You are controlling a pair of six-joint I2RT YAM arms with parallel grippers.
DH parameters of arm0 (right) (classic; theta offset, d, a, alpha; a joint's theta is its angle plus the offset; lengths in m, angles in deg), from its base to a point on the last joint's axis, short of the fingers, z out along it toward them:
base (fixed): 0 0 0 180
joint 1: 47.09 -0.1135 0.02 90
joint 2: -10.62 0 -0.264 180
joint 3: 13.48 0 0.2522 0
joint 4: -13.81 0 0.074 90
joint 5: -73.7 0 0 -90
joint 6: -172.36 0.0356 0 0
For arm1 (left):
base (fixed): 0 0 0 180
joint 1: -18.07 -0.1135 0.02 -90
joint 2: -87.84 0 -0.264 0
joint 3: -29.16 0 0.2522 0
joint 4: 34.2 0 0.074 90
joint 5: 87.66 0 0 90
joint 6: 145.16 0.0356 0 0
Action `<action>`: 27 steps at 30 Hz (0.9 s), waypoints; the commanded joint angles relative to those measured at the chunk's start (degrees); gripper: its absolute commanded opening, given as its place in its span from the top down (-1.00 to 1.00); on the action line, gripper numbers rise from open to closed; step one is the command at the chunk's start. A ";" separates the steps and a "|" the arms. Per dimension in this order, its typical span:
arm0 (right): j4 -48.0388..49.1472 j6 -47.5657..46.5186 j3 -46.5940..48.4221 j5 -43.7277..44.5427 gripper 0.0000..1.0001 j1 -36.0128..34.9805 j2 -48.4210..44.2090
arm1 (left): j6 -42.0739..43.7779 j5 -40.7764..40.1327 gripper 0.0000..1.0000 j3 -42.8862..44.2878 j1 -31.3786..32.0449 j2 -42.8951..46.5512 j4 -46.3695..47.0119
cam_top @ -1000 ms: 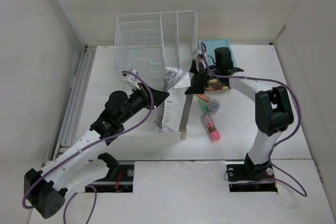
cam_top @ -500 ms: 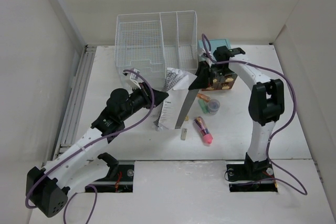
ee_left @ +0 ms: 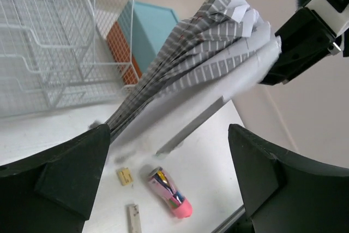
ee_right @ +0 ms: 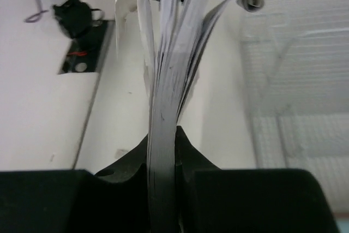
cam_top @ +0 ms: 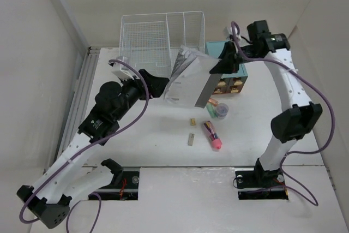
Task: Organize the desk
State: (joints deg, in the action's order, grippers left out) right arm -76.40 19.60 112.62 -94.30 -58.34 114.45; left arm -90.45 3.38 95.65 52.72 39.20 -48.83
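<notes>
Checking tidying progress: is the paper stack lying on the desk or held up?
Held up: the right gripper is clamped on one edge of the paper stack, which hangs fanned above the desk.

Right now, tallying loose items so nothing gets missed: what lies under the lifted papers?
Bare desk, a tan block, a tan stick and a pink tube. From above, the papers hide the desk directly beneath.
</notes>
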 commanded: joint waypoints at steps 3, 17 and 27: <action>27.86 35.05 0.21 12.65 1.00 2.72 -11.61 | 4.78 -4.29 -0.75 7.12 1.20 2.68 -7.03; 48.23 51.76 15.88 69.35 1.00 -7.82 -7.60 | 4.79 -4.29 -1.00 4.05 1.73 10.58 -15.29; 57.45 57.57 16.69 79.67 1.00 -10.82 0.92 | 5.32 -5.34 -1.00 -0.25 1.73 15.06 -19.79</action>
State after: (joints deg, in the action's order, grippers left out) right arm -32.36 72.98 125.42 -18.45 -68.57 116.35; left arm -86.10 -1.21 96.81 54.12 52.22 -68.33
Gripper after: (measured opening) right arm 0.181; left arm 0.997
